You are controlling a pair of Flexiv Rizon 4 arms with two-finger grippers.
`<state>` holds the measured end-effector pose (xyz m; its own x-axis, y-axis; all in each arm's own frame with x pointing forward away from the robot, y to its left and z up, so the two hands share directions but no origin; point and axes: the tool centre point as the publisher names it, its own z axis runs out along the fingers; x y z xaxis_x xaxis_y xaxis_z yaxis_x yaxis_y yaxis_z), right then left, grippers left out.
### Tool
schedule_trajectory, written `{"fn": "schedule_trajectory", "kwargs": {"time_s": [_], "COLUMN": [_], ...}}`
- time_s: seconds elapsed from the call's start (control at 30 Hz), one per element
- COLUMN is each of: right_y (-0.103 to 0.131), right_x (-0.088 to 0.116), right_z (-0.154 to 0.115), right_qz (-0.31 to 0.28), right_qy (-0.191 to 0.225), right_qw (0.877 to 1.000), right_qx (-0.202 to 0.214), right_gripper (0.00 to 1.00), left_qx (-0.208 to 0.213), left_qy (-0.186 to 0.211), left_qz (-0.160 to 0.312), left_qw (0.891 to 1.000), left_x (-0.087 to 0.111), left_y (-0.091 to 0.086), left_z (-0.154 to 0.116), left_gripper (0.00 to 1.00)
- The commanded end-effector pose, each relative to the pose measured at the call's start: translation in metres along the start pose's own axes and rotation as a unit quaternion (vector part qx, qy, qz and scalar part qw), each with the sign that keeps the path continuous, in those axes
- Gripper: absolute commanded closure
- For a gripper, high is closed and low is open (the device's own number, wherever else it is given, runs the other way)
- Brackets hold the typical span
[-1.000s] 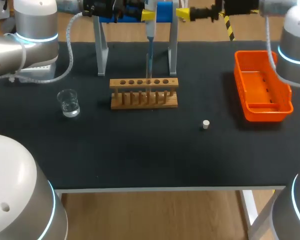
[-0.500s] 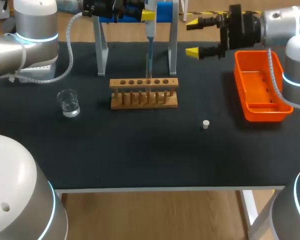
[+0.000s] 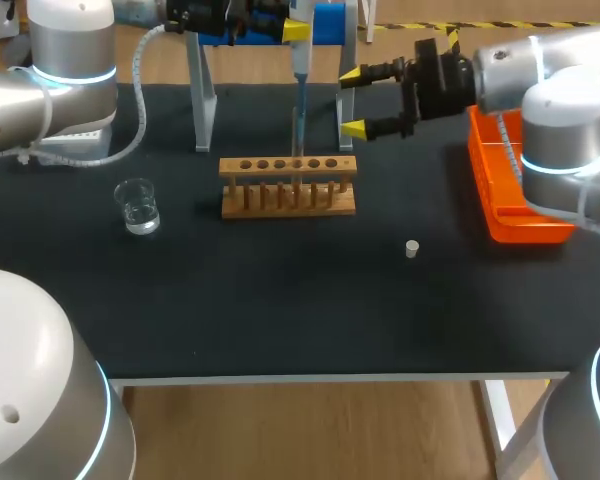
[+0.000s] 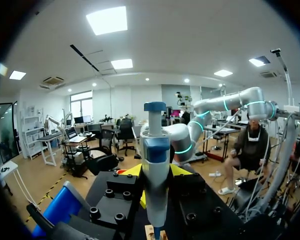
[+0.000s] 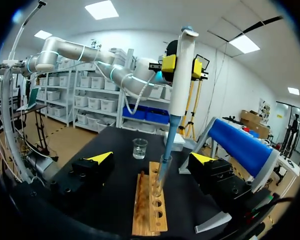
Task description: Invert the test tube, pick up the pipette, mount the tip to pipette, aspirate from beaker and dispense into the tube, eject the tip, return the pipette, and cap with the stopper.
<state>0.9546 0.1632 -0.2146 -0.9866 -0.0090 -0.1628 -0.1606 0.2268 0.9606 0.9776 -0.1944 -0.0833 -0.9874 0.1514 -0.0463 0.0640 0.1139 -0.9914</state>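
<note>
Moved since the earlier frame: the right hand had come down lower over the far side of the desk, and stood just beside the right post of the stand. All other items kept their places.

Right hand: fingers were spread wide apart, open. In its own wrist view the pipette and the rack lay ahead of it, apart from both fingers.

Left hand: was closed on the upper body of the pipette, one yellow pad on each side. It was held high in front of the blue bar of the stand.

Pipette: hung upright from the left hand, directly above the wooden rack. Its tip pointed down into the mouth of the test tube.

Test tube: stood upright in a hole of the rack, toward the rack's right half as seen from the head view. Whether it held liquid could not be told.

Beaker: stood on the desk left of the rack, well apart from both hands, with clear liquid in its lower part.

Stopper: a small pale plug, lay on the desk in front of and to the right of the rack, touching neither hand.

Orange bin: sat at the right side of the desk, partly behind the right arm. Its contents could not be made out.
</note>
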Motion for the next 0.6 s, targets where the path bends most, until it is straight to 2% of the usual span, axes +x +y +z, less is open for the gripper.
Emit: {"fn": "schedule_trajectory", "kwargs": {"time_s": [0.03,0.6], "right_y": [-0.013,-0.038], "right_x": [-0.009,-0.019], "right_z": [0.015,0.057], "right_qz": [0.007,0.047], "right_qy": [0.009,0.009], "right_qw": [1.0,0.999], "right_qx": [-0.002,0.012], "right_gripper": [0.0,0.0], "left_qx": [-0.001,-0.001], "left_qy": [0.002,0.002], "left_qz": [0.0,0.0], "left_qw": [1.0,1.0], "left_x": [-0.001,-0.001], "left_y": [-0.001,-0.001], "left_z": [-0.001,-0.001], "left_gripper": [1.0,1.0]}}
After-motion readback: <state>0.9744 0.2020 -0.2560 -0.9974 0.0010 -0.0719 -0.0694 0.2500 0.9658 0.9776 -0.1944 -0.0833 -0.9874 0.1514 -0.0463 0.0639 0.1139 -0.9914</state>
